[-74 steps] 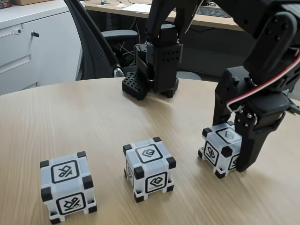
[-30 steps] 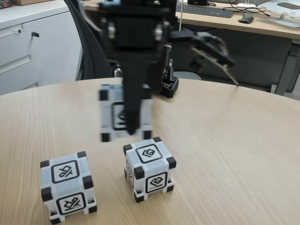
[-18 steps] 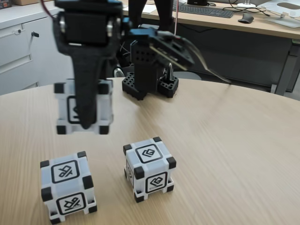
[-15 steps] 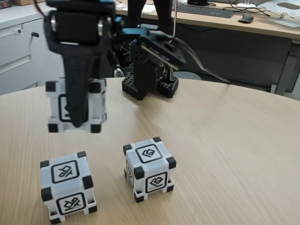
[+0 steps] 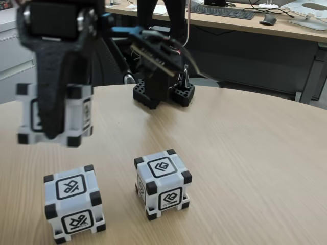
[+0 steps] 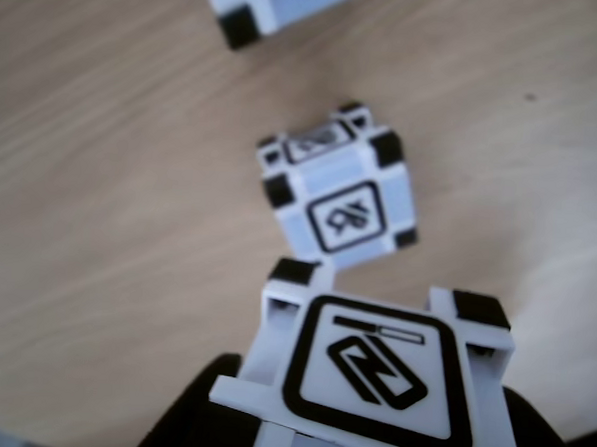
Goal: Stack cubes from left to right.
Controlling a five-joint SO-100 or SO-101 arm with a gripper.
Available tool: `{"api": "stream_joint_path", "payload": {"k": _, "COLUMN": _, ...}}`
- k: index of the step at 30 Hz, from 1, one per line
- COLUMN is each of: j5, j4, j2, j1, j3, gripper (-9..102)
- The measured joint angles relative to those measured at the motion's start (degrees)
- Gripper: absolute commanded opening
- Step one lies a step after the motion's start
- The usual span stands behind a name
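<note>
A cube (image 5: 53, 115), clamped in the hand (image 5: 51, 130), has been carried leftward over the left cube (image 5: 74, 203), so stacking is judged imminent.

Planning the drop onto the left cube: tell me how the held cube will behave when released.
The held cube looks like rigid plastic, so it probably won't deform. Its flat faces and black corner blocks suggest it sits without rolling. Off-centre over the left cube, it could tip.
</note>
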Motion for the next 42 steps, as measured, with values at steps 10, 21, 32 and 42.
{"api": "stream_joint_path", "payload": {"k": 10, "j5": 0.4, "j4": 0.0, "j2": -2.1, "j1": 0.1, "j3": -2.3, "gripper": 0}}
{"api": "stream_joint_path", "payload": {"k": 21, "j5": 2.5, "j4": -0.5, "j2": -8.3, "j1": -0.8, "j3": -2.4, "gripper": 0}}
{"api": "stream_joint_path", "payload": {"k": 32, "j5": 0.6, "j4": -10.0, "j2": -9.1, "j1": -1.1, "j3": -2.5, "gripper": 0}}
{"api": "stream_joint_path", "payload": {"k": 42, "j5": 3.5, "j4": -10.0, "j2": -9.1, "j1": -1.1, "j3": -2.5, "gripper": 0}}
